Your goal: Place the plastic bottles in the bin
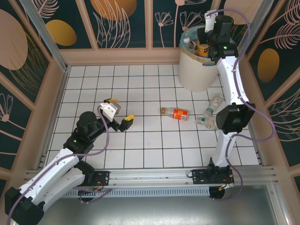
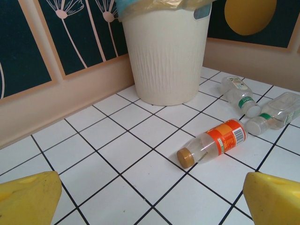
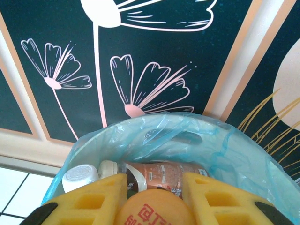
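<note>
Drop step: right gripper [image 3: 154,187] clenched on an orange bottle [image 3: 154,213] above the bin [image 1: 196,75]; you likely need only release. Left gripper [image 2: 150,201] spread wide, facing the gold-capped bottle [image 2: 213,143].

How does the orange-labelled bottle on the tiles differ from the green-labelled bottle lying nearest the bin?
The orange-labelled bottle has a wide orange label and a brownish cap; the green-labelled bottle has a narrow green band and a white cap. The orange-labelled bottle lies alone, farther from the bin; the green-labelled bottle lies close to another bottle. Both are clear, capped and on their sides.
</note>
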Motion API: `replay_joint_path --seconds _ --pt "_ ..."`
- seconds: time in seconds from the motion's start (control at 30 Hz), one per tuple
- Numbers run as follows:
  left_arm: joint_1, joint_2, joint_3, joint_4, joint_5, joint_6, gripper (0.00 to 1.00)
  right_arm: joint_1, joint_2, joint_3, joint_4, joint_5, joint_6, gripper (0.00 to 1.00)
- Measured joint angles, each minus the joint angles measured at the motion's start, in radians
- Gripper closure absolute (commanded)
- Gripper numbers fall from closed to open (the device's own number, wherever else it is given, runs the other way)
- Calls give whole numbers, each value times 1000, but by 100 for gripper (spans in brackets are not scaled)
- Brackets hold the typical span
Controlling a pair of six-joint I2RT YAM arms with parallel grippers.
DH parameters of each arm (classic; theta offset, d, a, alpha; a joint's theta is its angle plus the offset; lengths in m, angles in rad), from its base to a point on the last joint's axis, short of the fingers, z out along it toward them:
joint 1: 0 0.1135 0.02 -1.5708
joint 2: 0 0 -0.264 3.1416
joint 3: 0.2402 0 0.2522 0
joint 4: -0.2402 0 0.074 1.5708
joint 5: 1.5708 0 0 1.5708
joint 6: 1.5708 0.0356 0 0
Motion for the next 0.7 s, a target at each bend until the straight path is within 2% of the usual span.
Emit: replay_joint_path --seconds 0.3,0.53,0.6,0.7 --pt "0 -9 -7 0 -16 3 1 -6 1 7 81 101 2 93" --pt "0 -8 -8 -1 -24 4 1 -11 77 77 145 158 -74 92" --pt "0 -6 -8 -1 -24 4 1 -14 106 77 175 165 -102 87" --pt "0 0 -9 -1 -24 6 1 -18 137 56 220 179 -144 73"
